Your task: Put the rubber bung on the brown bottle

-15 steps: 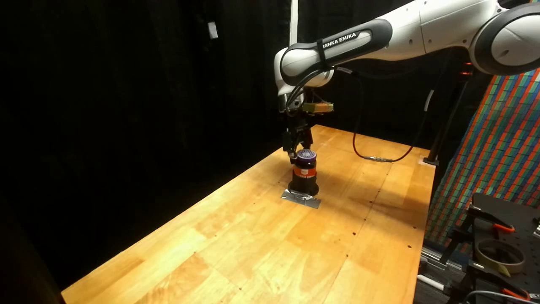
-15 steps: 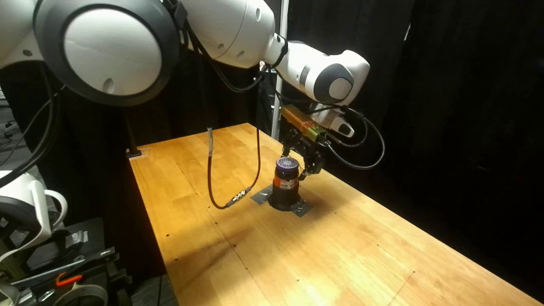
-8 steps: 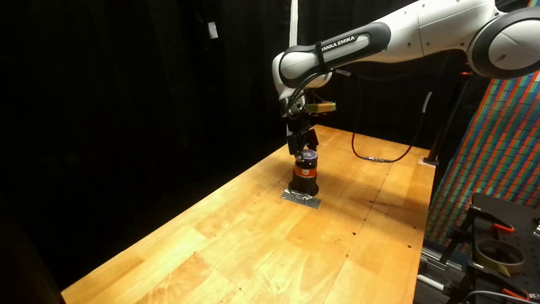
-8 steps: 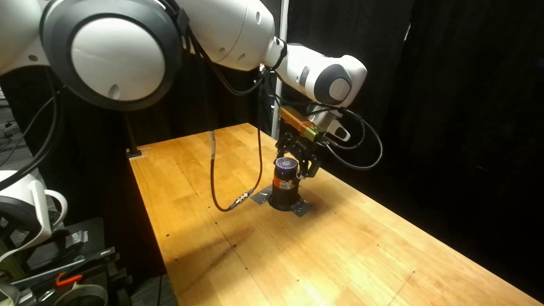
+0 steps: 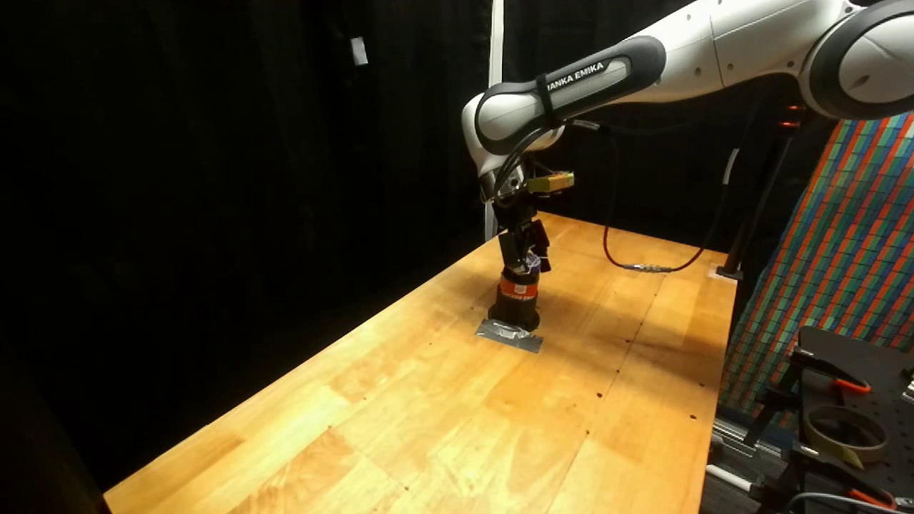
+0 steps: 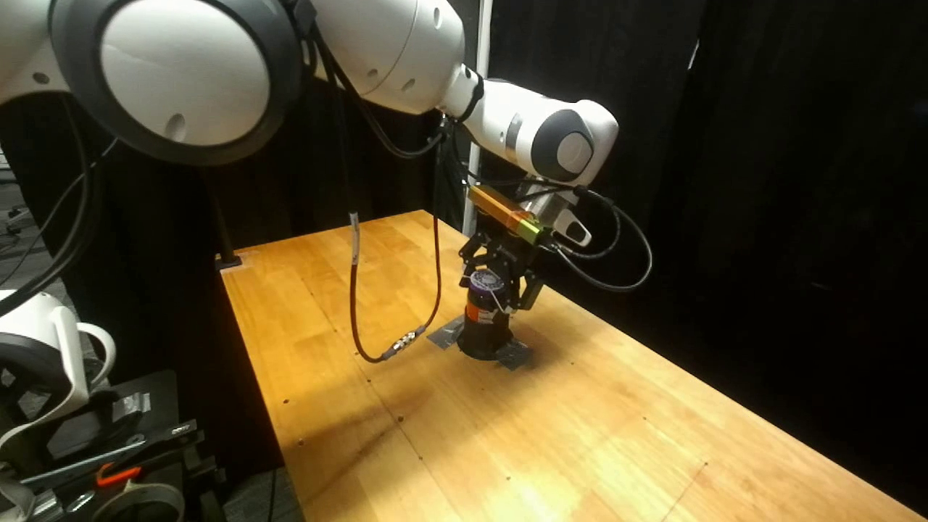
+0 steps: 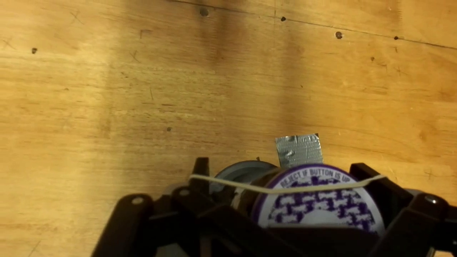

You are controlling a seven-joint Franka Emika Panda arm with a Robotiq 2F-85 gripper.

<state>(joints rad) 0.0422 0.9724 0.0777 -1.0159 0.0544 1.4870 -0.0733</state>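
While the pincer [image 7: 284, 175] is shifting over the brown bottle [image 5: 519, 289], its spread fingers [image 7: 201, 171] are stretching the rubber band [image 7: 275, 191] across the purple lid [image 7: 317, 203]; seating is likely starting. Bottle's standing nearer the table [image 6: 580, 406] edge along the curtain [image 6: 768, 217].

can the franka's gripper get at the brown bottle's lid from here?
Likely yes: in the wrist view the open gripper has a finger on either side of the purple-and-white lid. Only the pale band stretched between the fingers crosses the way; whether a finger touches the lid, I can't tell.
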